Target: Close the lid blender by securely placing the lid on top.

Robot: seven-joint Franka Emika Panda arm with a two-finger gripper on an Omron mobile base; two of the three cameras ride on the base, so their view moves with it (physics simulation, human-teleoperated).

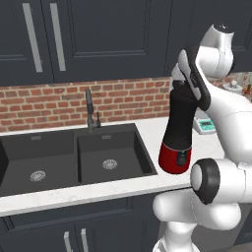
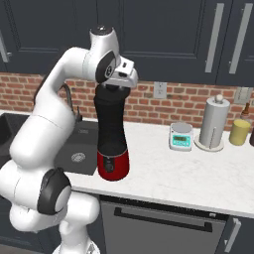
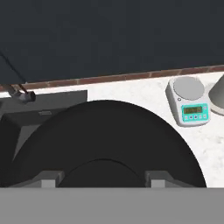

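The gripper (image 2: 118,85) sits atop the blender (image 2: 112,144) near the bench's front edge, holding the lid (image 3: 105,144) over the jar; finger spread unclear.

You have open counter (image 2: 163,171) right of the blender (image 2: 112,144) — scale (image 2: 180,136) and canister (image 2: 214,123) stand farther back.

Rising from lower right of the left base view, bending at upper right, pointing gripper (image 2: 117,87) downward at upper centre; jaw spacing unclear.
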